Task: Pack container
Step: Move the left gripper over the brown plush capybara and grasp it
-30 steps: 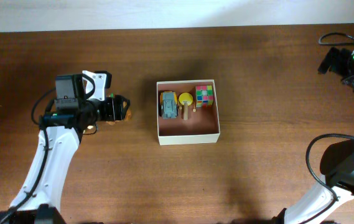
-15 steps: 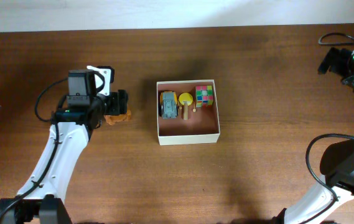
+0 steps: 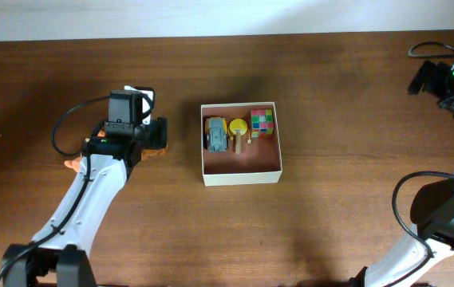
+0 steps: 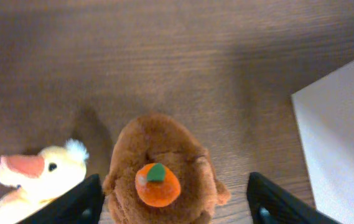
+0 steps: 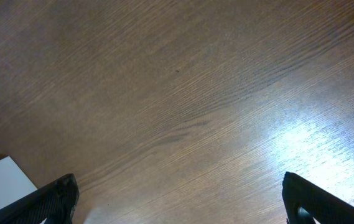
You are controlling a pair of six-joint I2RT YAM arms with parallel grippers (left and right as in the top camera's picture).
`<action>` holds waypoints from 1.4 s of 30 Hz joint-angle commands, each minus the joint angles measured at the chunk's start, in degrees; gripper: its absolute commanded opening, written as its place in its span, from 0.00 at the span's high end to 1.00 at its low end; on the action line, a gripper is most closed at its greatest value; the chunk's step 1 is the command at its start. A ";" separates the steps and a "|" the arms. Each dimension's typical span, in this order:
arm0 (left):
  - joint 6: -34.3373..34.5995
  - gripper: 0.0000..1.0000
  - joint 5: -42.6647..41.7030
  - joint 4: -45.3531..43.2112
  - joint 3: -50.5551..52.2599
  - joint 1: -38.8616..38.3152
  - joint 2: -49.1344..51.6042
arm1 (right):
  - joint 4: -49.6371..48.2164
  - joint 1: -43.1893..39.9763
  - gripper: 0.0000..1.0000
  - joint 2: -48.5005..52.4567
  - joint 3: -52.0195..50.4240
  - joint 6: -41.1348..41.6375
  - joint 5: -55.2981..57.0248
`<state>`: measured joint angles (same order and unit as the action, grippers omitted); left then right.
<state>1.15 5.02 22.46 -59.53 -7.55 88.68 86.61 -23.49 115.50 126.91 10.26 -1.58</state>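
Note:
The container [image 3: 241,177], a cream-walled square box with a pinkish-brown inside, sits mid-table. It holds a grey toy car [image 3: 215,133], a yellow toy [image 3: 238,127] and a colour cube [image 3: 262,121]. Its white wall shows at the right of the left wrist view [image 4: 344,143]. My left gripper [image 4: 177,199] is open, its fingers on either side of a brown plush toy [image 4: 158,162] with an orange ball on top. The plush lies left of the box [image 3: 159,148]. My right gripper [image 5: 180,199] is open and empty over bare wood at the far right [image 3: 430,77].
A pale yellow plush duck [image 4: 33,177] with an orange beak lies just left of the brown plush; the arm mostly hides it from overhead [image 3: 73,164]. A corner of the box shows at the lower left of the right wrist view [image 5: 2,180].
My left arm has turned its gripper and lowered it a little, staying over the brown plush. The right arm and the box contents have not moved.

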 commanded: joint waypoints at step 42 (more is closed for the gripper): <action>5.70 0.98 3.69 -2.54 -1.16 -0.28 3.21 | -0.02 0.26 0.01 -0.26 0.44 -0.31 -0.33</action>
<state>6.92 7.46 20.29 -59.53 -7.55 91.64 86.61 -23.49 115.50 126.91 10.24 -1.58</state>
